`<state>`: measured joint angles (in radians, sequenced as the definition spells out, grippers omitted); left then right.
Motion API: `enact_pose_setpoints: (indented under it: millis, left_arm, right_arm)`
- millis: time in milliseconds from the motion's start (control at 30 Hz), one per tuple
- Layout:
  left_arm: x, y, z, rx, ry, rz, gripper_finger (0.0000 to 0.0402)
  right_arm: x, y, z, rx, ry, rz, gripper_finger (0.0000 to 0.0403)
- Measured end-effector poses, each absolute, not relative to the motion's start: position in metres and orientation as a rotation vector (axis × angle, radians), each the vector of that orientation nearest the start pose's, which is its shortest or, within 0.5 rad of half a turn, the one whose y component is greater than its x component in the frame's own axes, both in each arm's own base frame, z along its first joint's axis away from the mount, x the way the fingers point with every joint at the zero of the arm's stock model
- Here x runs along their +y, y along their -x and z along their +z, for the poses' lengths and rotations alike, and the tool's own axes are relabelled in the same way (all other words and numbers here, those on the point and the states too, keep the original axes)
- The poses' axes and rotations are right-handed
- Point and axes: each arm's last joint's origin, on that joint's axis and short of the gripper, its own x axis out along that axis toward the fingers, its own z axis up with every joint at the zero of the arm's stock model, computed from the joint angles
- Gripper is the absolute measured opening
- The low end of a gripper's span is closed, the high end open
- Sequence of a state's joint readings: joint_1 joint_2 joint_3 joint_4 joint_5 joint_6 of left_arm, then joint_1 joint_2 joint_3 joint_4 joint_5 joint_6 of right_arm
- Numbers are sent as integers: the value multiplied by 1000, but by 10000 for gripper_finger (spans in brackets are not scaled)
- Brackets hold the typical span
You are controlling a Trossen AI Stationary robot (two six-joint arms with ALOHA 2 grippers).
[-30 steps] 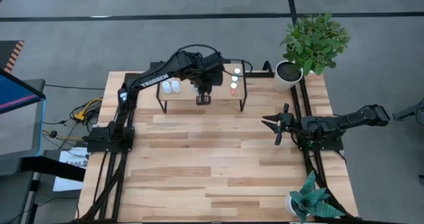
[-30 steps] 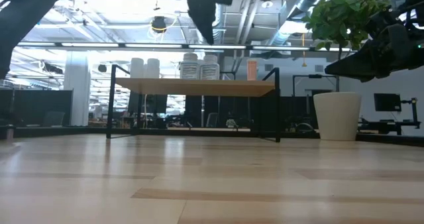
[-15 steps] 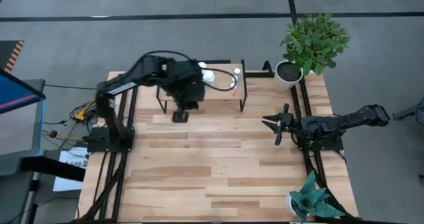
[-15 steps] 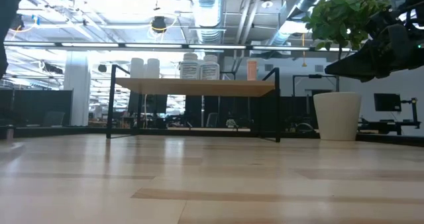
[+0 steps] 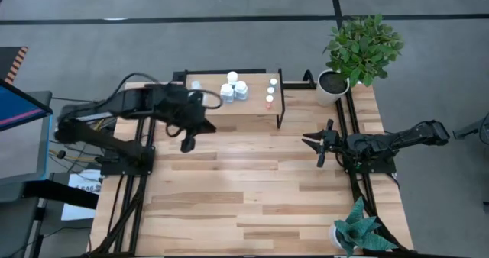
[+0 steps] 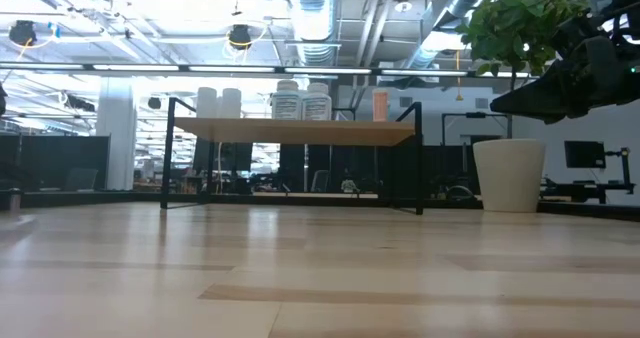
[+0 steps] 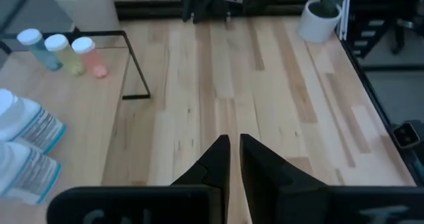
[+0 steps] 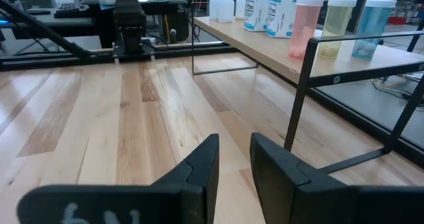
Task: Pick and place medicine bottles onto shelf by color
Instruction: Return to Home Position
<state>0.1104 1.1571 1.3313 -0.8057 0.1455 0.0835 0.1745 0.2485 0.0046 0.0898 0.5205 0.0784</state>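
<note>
Outside the low view, left end effector (image 7: 234, 140) closed, near shelf (image 5: 252, 105); right end effector (image 8: 233, 138) open

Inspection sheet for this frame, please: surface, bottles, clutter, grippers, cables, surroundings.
Surface: light wooden plank table; no spills seen.
Job's things: white pill bottles and three tinted bottles (orange, yellow-green, blue), all upright on the small black-legged wooden shelf.
Clutter: two potted plants at the right-side corners.
Grippers: left gripper shut, empty, near the shelf's left end; right gripper open, empty, near the right edge.
Cables: yellow cables off the left edge.
Surroundings: grey floor.
</note>
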Motion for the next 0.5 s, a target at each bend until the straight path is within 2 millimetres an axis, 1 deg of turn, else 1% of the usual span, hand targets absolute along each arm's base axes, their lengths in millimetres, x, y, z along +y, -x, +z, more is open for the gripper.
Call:
enact_pose_setpoints:
  millis: [100, 333, 500]
  left_arm:
    - [18, -203, 369, 537, 2, -52, 20]
    - [13, -152, 326, 395, 12, -41, 20]
    - [10, -123, 298, 224, 14, -18, 20]
  right_arm:
    - [5, -109, 153, 132, -25, -351, 108]
    - [5, -109, 153, 132, -25, -351, 108]
    - [5, -109, 153, 132, -25, -350, 108]
